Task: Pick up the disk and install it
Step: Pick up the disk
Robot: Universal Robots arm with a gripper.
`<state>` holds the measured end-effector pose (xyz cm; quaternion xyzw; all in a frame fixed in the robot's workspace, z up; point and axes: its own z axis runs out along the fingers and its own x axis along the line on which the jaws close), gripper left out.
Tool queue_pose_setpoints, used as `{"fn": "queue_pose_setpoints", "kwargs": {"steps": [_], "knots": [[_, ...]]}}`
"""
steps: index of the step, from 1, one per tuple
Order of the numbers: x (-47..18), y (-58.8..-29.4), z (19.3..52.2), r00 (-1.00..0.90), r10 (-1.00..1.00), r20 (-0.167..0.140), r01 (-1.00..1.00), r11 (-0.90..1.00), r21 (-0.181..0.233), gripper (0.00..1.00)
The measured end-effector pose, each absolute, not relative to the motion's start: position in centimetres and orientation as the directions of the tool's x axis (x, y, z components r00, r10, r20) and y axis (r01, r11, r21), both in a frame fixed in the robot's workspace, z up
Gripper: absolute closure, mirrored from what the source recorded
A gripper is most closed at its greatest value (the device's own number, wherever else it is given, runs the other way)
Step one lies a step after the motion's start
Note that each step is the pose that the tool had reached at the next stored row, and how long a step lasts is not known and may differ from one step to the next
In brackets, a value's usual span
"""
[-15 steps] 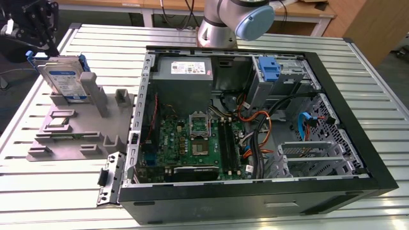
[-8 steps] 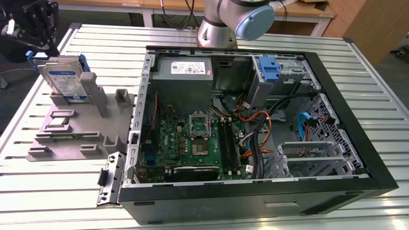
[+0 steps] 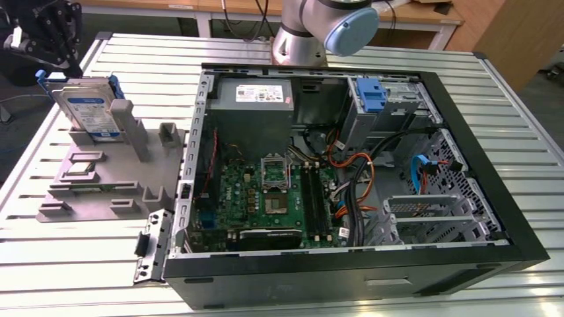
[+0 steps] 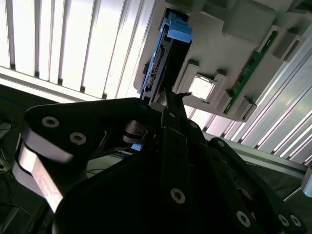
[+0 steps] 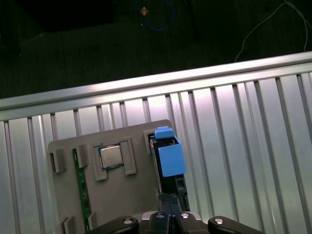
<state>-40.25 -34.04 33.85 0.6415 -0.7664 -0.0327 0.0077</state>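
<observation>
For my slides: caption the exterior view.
End effector above the disk standing in a grey holder, beside the open computer case.

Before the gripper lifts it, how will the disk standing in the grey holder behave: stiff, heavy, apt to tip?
The disk looks like a rigid metal slab, so probably stiff and heavy for its size. Standing on edge in the grey holder, it might tip if pushed sideways.

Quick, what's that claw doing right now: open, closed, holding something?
Gripper: closed, holding nothing, poised above the disk standing in its grey holder.
</observation>
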Motion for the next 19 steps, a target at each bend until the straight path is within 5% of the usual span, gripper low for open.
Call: {"fn": "queue_pose_setpoints", "kwargs": {"steps": [19], "knots": [[-40.25,-34.04,33.99,-0.174,-0.984,-0.030,-0.983,0.172,0.060,0.89]]}}
